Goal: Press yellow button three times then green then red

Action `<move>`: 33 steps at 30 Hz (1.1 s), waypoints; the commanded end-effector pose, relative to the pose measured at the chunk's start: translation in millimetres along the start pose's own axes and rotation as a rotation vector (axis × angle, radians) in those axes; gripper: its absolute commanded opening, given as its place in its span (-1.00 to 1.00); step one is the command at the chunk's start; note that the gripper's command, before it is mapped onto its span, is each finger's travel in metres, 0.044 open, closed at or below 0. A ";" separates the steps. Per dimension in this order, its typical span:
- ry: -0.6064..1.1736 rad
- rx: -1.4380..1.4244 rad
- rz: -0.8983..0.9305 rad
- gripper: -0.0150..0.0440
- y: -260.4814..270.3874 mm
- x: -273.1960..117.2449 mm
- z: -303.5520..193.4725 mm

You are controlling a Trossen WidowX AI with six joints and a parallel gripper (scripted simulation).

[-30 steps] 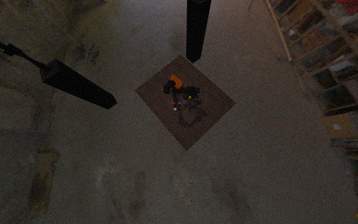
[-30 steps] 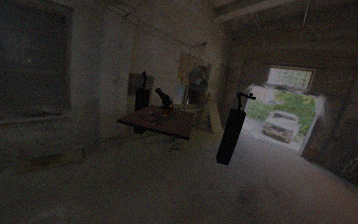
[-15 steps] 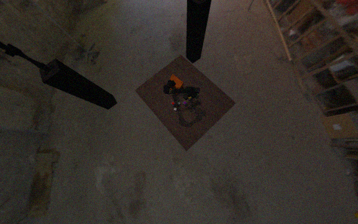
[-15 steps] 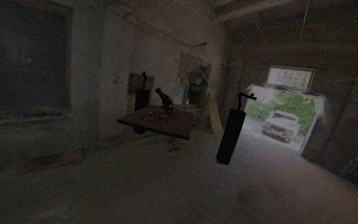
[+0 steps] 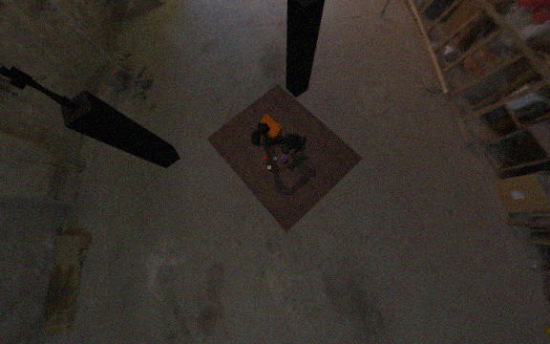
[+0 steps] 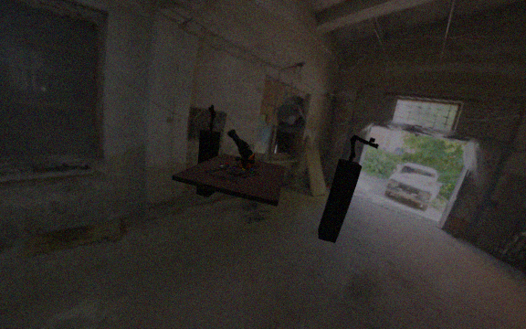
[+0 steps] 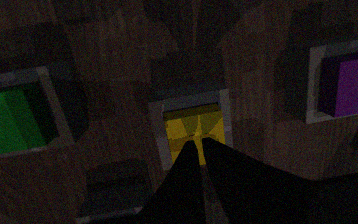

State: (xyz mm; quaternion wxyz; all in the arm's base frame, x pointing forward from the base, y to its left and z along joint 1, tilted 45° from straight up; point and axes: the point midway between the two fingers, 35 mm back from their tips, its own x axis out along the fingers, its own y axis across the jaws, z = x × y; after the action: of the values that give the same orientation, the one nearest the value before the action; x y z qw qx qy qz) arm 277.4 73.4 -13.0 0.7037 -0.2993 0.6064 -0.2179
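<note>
The closed black gripper (image 7: 198, 142) hides the near edge of the square yellow button (image 7: 194, 125) in the wrist view. The square green button (image 7: 10, 120) and square purple button (image 7: 352, 85) are cut off by the left and right edges. From the top, the buttons on the brown square table (image 5: 323, 160) are too small to distinguish.

Dim light is hanging over a bare concrete floor (image 6: 226, 274). Daylight is coming through an open garage doorway (image 6: 415, 180), where a pale car (image 6: 410, 185) is sitting outside against green foliage. A dark window (image 6: 35, 87) is filling the left wall. Wooden shelving (image 5: 509, 96) is running along one side.
</note>
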 end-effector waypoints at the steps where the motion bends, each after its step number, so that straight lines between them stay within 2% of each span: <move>1: 0.000 -0.011 -0.007 -0.42 0.0 7.6 -1.2; 26: 0.000 -0.011 -0.008 -0.42 -0.5 17.7 -1.6; 30: 0.000 -0.010 -0.006 -0.42 0.2 -14.3 -1.4; 33: 0.000 -0.011 -0.006 -0.42 0.1 -17.1 -1.6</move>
State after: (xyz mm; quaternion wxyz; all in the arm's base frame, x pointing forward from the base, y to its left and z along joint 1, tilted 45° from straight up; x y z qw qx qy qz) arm 272.6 75.9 -10.9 0.6951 -0.3123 0.6100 -0.2173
